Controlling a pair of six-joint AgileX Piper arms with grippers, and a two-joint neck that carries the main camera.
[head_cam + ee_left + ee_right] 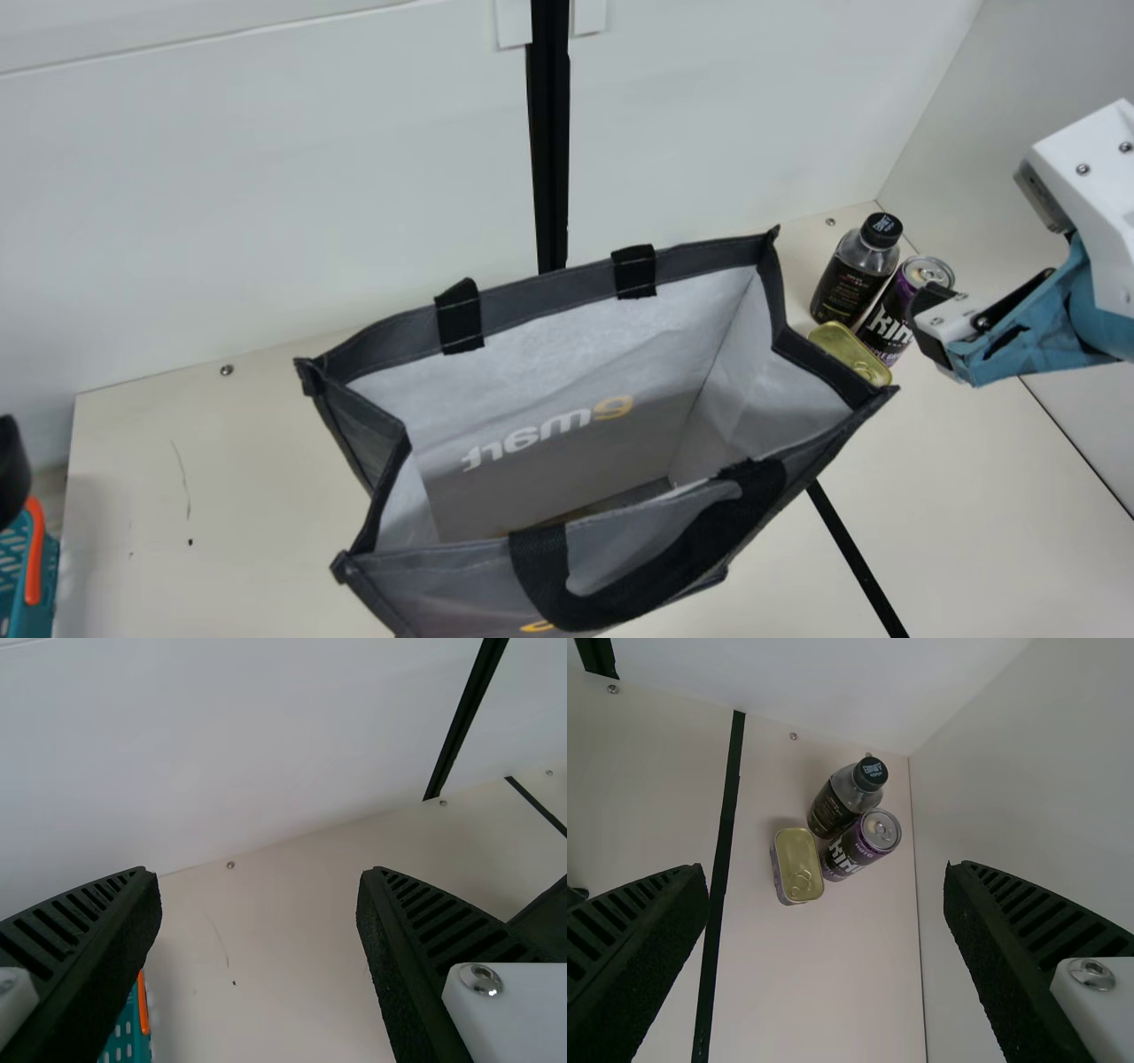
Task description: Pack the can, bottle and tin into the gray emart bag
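Note:
In the main view the gray bag (567, 496) stands upright with its mouth open. Right of it, the dark bottle (852, 275), the purple can (895, 310) and the gold tin (849, 352) stand close together on the table. My right gripper (930, 328) is above and right of them. The right wrist view has the bottle (842, 802), can (859, 846) and tin (797, 865) beyond my right gripper (826, 895), open and holding nothing. At the main view's left edge, part of my left gripper (11, 470) shows; in the left wrist view my left gripper (259, 890) is open over bare table.
A teal basket (18, 567) with an orange handle stands at the table's left side. White walls (266, 177) rise behind the table and at its right. The bag's front handle (673, 567) arches over its near rim. Bare table (983, 514) lies left of the bag.

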